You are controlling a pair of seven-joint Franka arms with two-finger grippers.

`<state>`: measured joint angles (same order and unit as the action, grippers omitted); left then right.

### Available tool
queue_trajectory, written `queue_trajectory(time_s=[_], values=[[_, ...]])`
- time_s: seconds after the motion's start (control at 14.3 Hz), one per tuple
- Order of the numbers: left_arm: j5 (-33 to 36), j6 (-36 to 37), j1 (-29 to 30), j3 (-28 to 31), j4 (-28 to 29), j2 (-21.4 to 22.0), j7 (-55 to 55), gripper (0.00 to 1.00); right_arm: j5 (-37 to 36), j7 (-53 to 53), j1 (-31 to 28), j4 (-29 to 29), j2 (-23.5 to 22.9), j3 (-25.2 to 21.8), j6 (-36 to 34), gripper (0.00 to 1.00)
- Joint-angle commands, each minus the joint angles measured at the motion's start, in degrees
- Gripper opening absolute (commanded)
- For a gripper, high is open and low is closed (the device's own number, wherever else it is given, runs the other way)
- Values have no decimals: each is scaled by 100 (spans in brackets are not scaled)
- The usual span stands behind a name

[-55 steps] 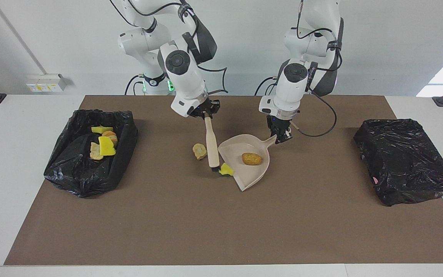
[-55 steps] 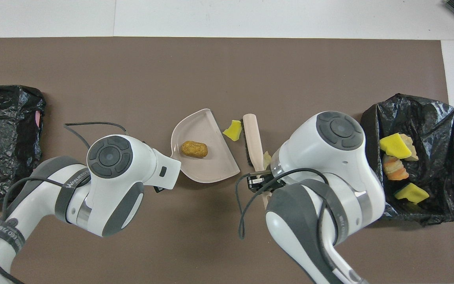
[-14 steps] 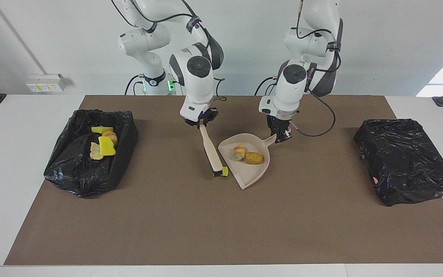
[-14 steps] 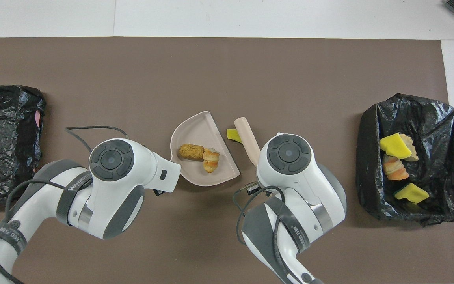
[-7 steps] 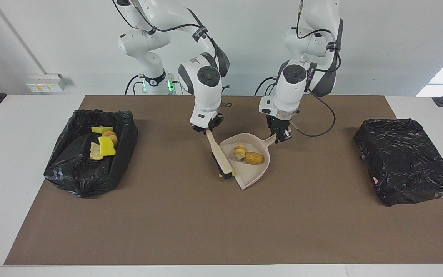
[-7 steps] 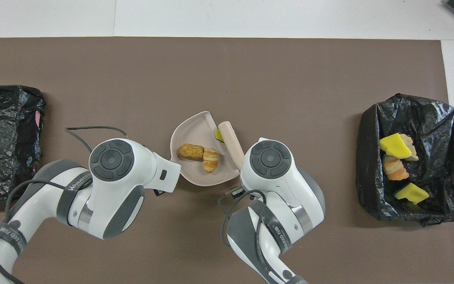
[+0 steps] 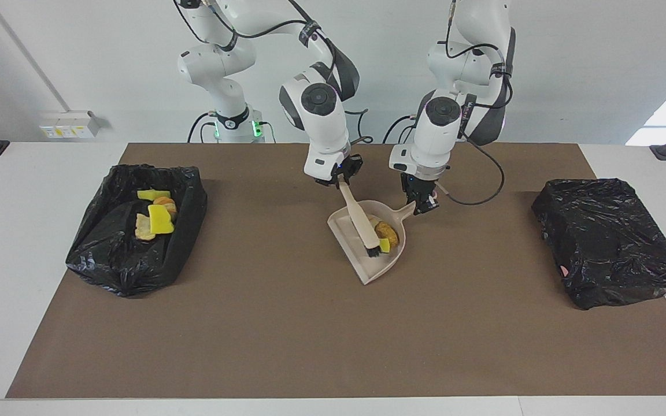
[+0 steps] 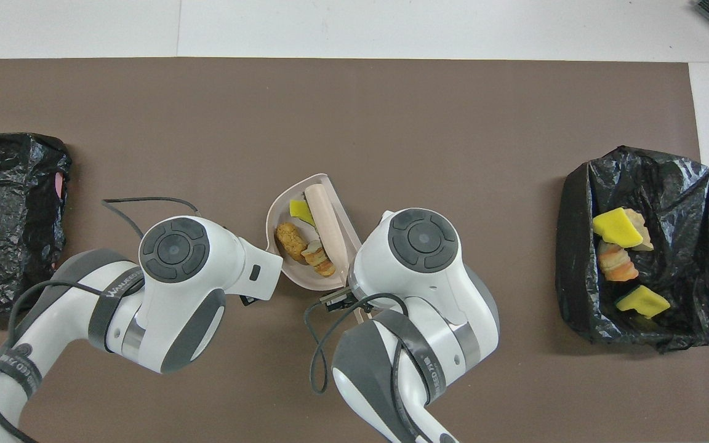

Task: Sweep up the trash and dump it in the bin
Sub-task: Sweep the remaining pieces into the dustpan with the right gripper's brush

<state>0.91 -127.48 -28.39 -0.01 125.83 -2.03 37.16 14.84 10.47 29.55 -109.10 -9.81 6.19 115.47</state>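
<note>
The right gripper, bent down from its arm, grips the brush handle, its bristles below in the dustpan beside three trash scraps, while the left gripper pinches the dustpan handle; other scraps lie in the bin.

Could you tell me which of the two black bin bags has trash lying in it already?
The black bag at the right arm's end of the table: it lies open with yellow and tan scraps inside. The other bag shows none.
</note>
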Motion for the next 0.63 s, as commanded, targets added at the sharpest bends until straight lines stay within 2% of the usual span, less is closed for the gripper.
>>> queue_trajectory(time_s=[0.0, 0.21, 0.42, 0.56], values=[[-91, -146, -44, 62, 223, 185, -95, 0, 168, -80, -159, 205, 190, -38, -462, 0], [-100, -189, -26, 62, 205, 168, -227, 0, 177, -28, -151, 13, 339, -39, -473, 0], [-100, -198, -26, 62, 205, 168, -236, 0, 168, 156, 41, -592, 742, -21, -490, 0], [-100, -190, -26, 62, 205, 168, -236, 0, 177, 245, 95, -840, 832, -12, -446, 0]])
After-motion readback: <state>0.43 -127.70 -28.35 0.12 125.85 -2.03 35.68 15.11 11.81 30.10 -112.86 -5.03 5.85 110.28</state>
